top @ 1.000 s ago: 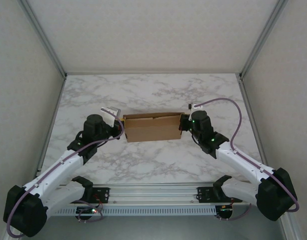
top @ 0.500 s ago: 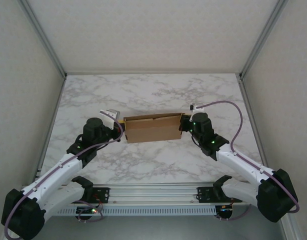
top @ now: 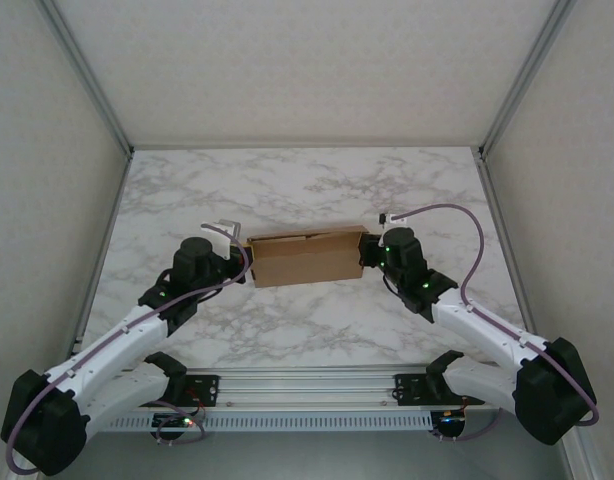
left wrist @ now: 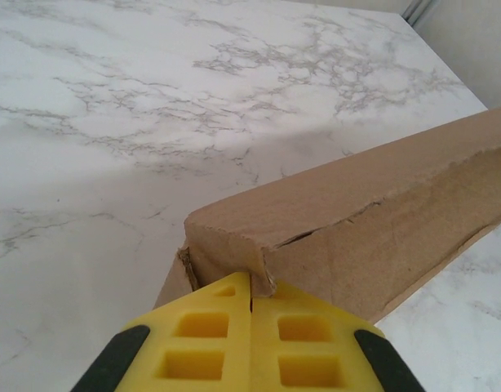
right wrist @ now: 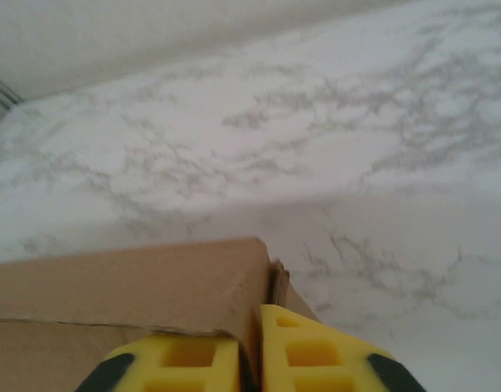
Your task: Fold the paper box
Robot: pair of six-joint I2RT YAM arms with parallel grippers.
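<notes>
The left gripper [left wrist: 250,284] is seen from its wrist camera with its two yellow fingers [left wrist: 197,335] pressed together, only a thin seam being left between them, and their tips are set against the left end of the paper box [left wrist: 373,220], where a torn, creased corner of cardboard is met. The right gripper [right wrist: 250,322] is seen with its yellow fingers [right wrist: 316,351] parted by a narrow dark slit, into which the edge of the box's right end wall appears to run; whether the wall is clamped there cannot be told. From the top camera the box is found lying flat-bottomed on the marble-patterned table [top: 287,190], at about the middle of the table between left and right. Its long sides run left to right, its walls are raised, and its top is open toward the far side. It is flanked by both grippers, one at each short end. The white arms are stretched toward it from their bases on the metal rail [top: 307,382] at the near edge. The table is enclosed by pale walls [top: 307,70] on the left, right and far sides.
</notes>
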